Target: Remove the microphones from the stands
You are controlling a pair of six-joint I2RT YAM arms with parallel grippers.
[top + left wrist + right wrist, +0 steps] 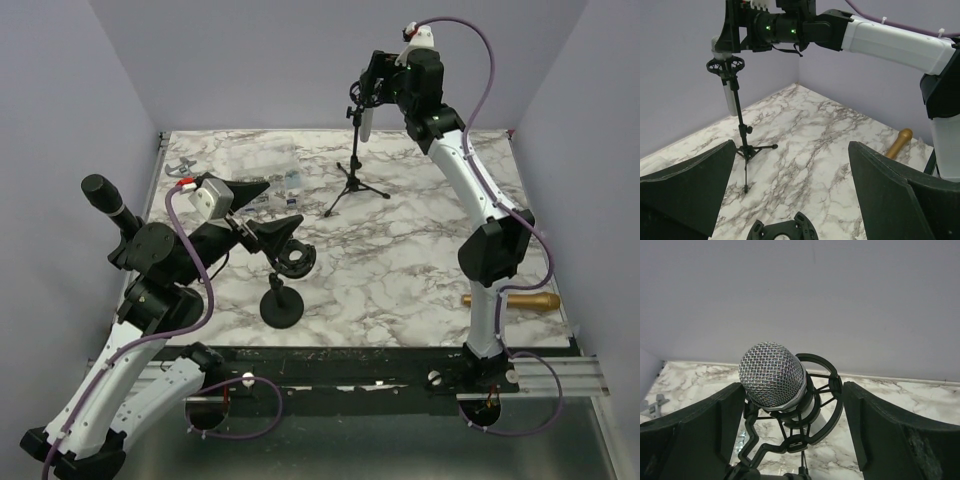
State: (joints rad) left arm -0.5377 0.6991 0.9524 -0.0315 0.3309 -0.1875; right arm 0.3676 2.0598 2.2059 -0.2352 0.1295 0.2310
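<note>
right gripper (368, 85) is up at the back of the marble table (420, 250), at the top of the tripod stand (355, 170). jaws are spread, one finger (690, 430) on each side of the microphone (771, 374). not clamped on it. the outer finger sits right by the ring of the shock mount (822, 400); can't tell if it touches.

microphone is seated in the shock mount on the tripod stand, mesh head up, pale body hanging below the ring. tripod legs are down on the marble, stand upright.

left gripper (265, 212) hangs above the near-left part of the table, jaws wide apart, holding nothing, well apart from the tripod stand. just below it is a second round-base stand (283, 305) with an empty black mount.

a wooden-looking rod (515, 300) lies flat at the right edge of the table, just beside the right arm's base.
</note>
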